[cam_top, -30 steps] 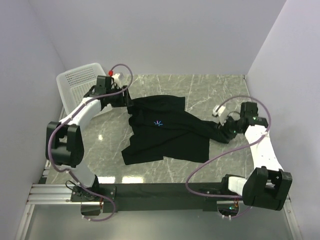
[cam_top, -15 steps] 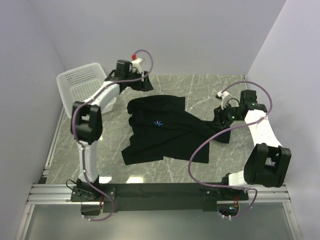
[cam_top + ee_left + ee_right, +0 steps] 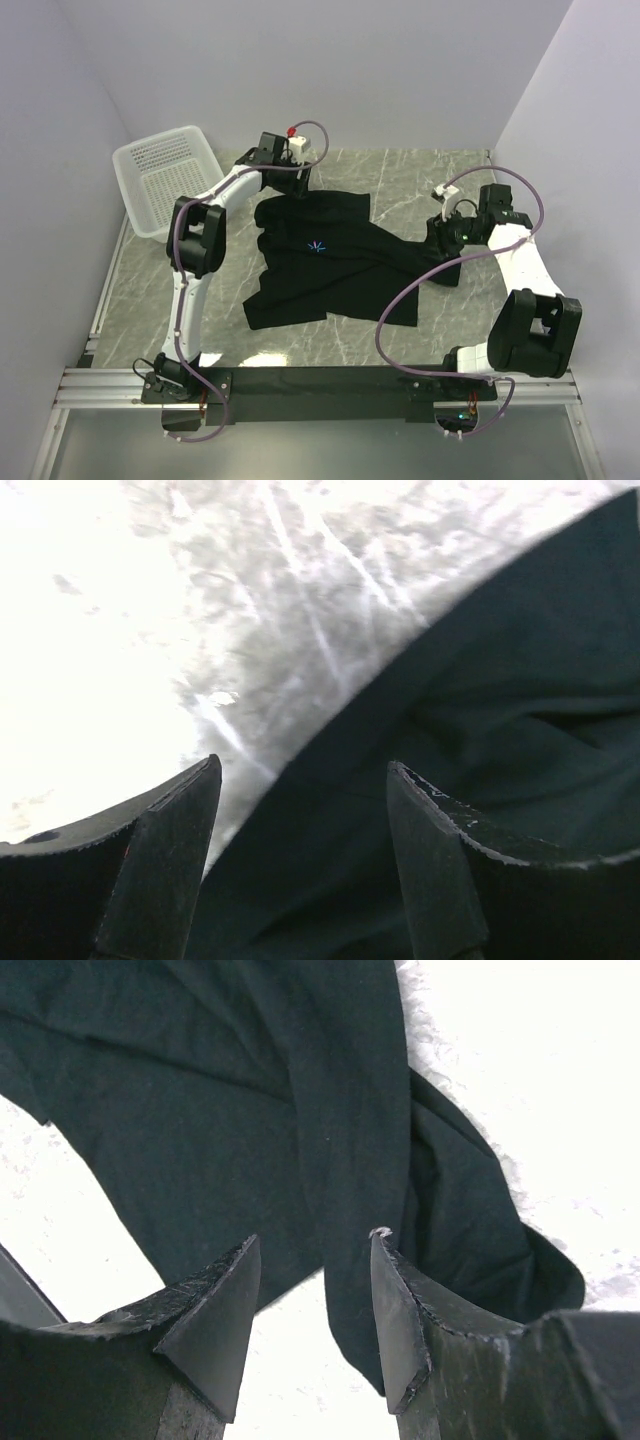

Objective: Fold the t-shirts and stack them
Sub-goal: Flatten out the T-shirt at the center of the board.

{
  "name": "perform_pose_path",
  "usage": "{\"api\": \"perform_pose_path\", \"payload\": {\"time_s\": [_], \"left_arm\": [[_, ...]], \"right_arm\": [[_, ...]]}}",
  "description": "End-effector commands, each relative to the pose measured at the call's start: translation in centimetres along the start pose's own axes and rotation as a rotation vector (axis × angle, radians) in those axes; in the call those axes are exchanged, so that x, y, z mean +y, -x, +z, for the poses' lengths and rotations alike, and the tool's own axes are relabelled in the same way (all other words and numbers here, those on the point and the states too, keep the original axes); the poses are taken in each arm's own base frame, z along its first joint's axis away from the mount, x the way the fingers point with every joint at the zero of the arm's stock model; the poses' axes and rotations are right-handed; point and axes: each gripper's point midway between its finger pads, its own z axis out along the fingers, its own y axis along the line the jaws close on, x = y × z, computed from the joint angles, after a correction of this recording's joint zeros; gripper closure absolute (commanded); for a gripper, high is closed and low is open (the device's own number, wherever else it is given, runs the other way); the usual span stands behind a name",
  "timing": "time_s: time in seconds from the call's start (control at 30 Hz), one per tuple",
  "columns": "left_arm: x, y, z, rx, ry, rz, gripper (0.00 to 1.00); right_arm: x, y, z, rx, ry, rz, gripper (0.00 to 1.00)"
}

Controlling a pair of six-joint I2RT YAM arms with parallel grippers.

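Fingers [image 3: 160, 870] apart on the left gripper [image 3: 300, 186], which hangs over the 12 o'clock edge of the black t-shirt [image 3: 330, 270]. Cloth lies under one tip and marble table [image 3: 420, 175] under the other, nothing pinched. Right gripper [image 3: 315, 1250] is half open, well above the bunched end at the shirt's 3 o'clock, gripping nothing. The shirt sprawls crumpled and unfolded mid-table, a small blue mark [image 3: 317, 246] showing on it. White basket [image 3: 160, 170] sits at the table's 10 o'clock corner, well apart from the cloth.
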Motion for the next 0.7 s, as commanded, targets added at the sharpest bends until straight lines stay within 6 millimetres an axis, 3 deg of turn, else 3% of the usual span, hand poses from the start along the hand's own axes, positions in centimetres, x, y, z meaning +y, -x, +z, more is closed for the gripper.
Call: {"api": "perform_pose_path", "payload": {"time_s": [0.0,0.17,0.33,0.53,0.67], "left_arm": [[1.3,2.0,-0.6,-0.052,0.119,0.103,0.28],[1.4,1.8,-0.3,-0.044,0.114,0.145,0.28],[0.1,-1.1,0.1,0.05,0.012,0.149,0.29],[0.8,-2.5,0.7,0.102,-0.01,0.106,0.34],[1.3,-2.5,0.9,0.103,-0.01,0.079,0.44]], "right_arm": [[0.4,0.9,-0.3,-0.047,0.005,-0.009,0.45],[0.3,0.8,-0.2,-0.043,0.009,-0.002,0.45],[0.1,1.2,-0.4,-0.046,-0.003,-0.013,0.45],[0.0,1.4,-0.4,-0.051,-0.005,-0.009,0.45],[0.0,1.5,-0.5,-0.055,-0.008,-0.013,0.45]]}}
